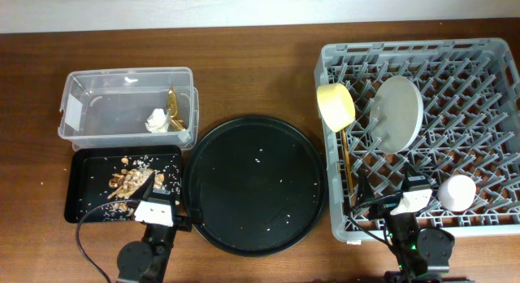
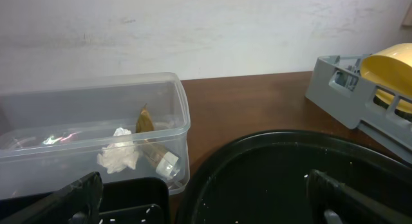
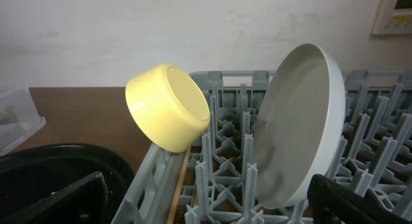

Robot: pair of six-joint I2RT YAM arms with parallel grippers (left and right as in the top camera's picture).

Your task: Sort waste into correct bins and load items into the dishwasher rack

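The clear tub (image 1: pixel 89 88) holds the white tissue (image 1: pixel 156 120) and the gold wrapper (image 1: pixel 172 104); both also show in the left wrist view, tissue (image 2: pixel 119 157) and wrapper (image 2: pixel 144 121). Food scraps (image 1: pixel 130 181) lie in the shallow black tray (image 1: pixel 85 193). In the grey rack (image 1: pixel 422 47) the yellow bowl (image 1: pixel 335 104) lies on its side, the plate (image 1: pixel 398 112) stands on edge, chopsticks (image 1: pixel 348 165) lie along the left wall, and a pale cup (image 1: pixel 457 193) sits front right. My left gripper (image 2: pixel 206 208) is open and empty. My right gripper (image 3: pixel 212 208) is open and empty. No blue cup shows.
A large round black tray (image 1: pixel 253 185) with white crumbs lies between the black tray and the rack. Both arms sit at the table's front edge, left (image 1: pixel 158 211) and right (image 1: pixel 406 202). A wall runs behind the table.
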